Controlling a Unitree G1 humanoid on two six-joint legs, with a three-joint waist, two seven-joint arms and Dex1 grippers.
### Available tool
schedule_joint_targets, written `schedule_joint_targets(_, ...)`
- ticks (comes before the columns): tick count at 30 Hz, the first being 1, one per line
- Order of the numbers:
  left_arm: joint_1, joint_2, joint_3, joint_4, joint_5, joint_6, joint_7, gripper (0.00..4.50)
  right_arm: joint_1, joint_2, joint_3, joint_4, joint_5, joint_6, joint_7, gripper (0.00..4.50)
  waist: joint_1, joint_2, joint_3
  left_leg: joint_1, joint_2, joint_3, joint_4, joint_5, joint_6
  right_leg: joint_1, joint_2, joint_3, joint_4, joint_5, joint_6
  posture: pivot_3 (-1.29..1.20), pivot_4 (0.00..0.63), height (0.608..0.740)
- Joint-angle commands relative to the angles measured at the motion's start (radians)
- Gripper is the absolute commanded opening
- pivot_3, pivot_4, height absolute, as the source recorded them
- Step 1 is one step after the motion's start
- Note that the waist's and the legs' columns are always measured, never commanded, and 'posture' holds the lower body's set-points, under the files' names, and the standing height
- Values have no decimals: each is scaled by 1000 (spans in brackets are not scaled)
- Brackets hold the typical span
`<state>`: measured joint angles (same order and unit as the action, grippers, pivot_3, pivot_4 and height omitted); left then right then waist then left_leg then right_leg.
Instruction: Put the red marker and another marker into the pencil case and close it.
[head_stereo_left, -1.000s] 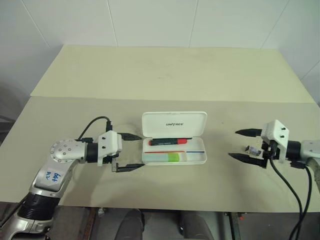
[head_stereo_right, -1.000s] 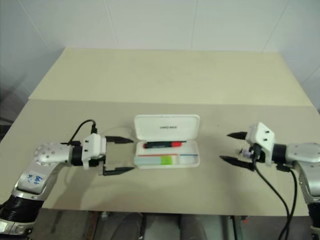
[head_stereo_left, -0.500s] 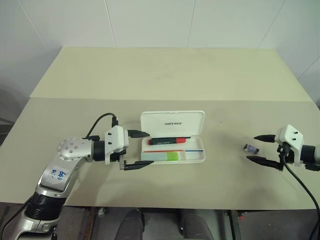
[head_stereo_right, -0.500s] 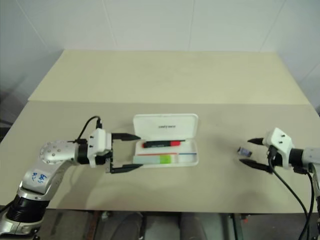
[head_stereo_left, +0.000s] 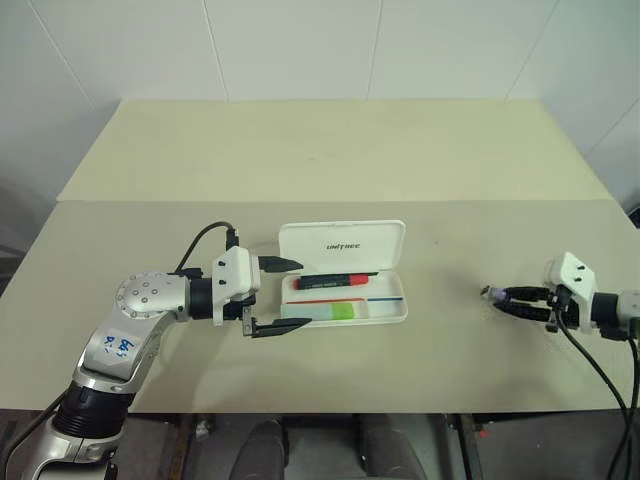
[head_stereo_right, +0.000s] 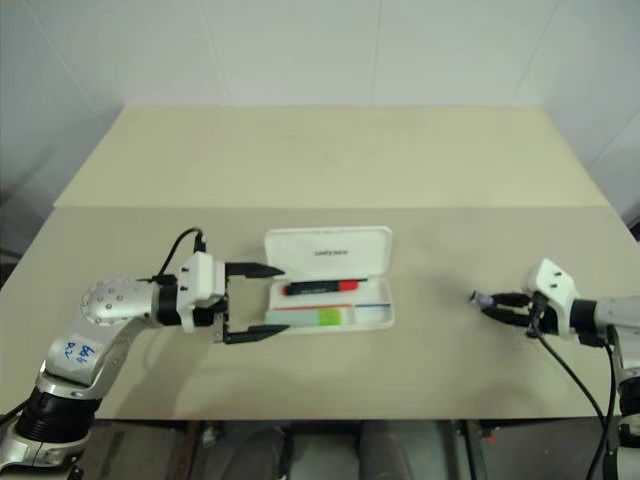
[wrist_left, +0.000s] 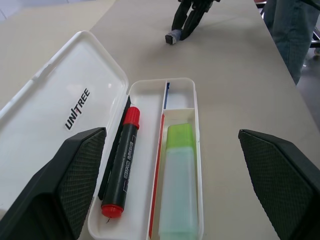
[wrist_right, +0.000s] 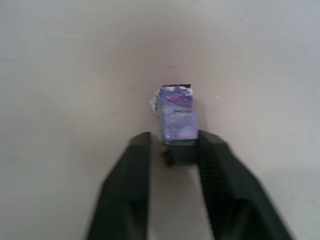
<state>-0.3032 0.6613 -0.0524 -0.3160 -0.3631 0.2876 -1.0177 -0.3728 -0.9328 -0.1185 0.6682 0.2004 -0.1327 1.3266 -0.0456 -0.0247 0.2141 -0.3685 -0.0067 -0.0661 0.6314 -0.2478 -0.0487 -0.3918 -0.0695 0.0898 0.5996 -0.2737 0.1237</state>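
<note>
Beside pencil case (head_stereo_left: 343, 275): left fingers (head_stereo_left: 285, 265) spread, level | right fingers (wrist_right: 216, 165) pinch eraser (wrist_right: 177, 119)

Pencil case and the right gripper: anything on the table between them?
Nothing. In the left eye view, bare table runs from the pencil case to the right gripper, whose fingers pinch a small purple block.

Left gripper (head_stereo_left: 281, 296) jaws spread wide, right gripper (head_stereo_left: 494, 299) jaws nearly closed, arms well apart

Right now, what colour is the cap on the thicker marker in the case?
Bright lime green cap, clearest in the left wrist view.
</note>
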Motion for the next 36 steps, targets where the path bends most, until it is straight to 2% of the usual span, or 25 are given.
schedule_joint_targets(1, -17, -1, 7, -39, -16, 1, 9, 4500, 3, 15, -4, -39, 15, 5, 1, 308, -6, -1, 0, 0, 0, 0, 0, 0, 0, 0, 0, 0, -1, 0, 0, 0, 150, 740)
schedule_joint_targets(7, -14, 2, 11, -40, -13, 2, 12, 4500, 12, 21, -10, -117, 22, 15, -19, 308, -14, -1, 0, 0, 3, 0, -2, 0, 0, -1, 3, 1, -1, 0, 0, 0, 150, 740)
schedule_joint_targets(15, 59, 59, 50, -20, 0, -41, -14, 4500, 35, 61, 34, -573, 142, 207, -4, 308, -11, -1, 1, 0, 4, 0, -2, -1, 0, -3, 7, 3, 1, 0, 0, 0, 150, 740)
schedule_joint_targets(20, 67, 65, 44, -24, 2, -47, -11, 4500, 30, 100, 111, -722, 167, 303, -10, 308, -8, -1, 1, -2, 4, 0, -2, -1, -1, -3, 6, 3, -1, 0, 0, 0, 150, 740)
schedule_joint_targets(29, 66, 56, 36, -19, 8, -63, -7, 4500, -88, 220, 268, -571, 84, 223, 30, 308, -8, -1, 1, -2, 5, 0, -4, -2, -1, -3, 6, 2, -4, 0, 0, 0, 150, 740)
schedule_joint_targets(36, 78, 55, 41, -27, 12, -67, 6, 4500, -157, 241, 311, -431, 26, 123, 77, 308, -8, -1, 1, -2, 5, 0, -4, -3, -1, -4, 6, 2, -4, 0, 0, 0, 150, 740)
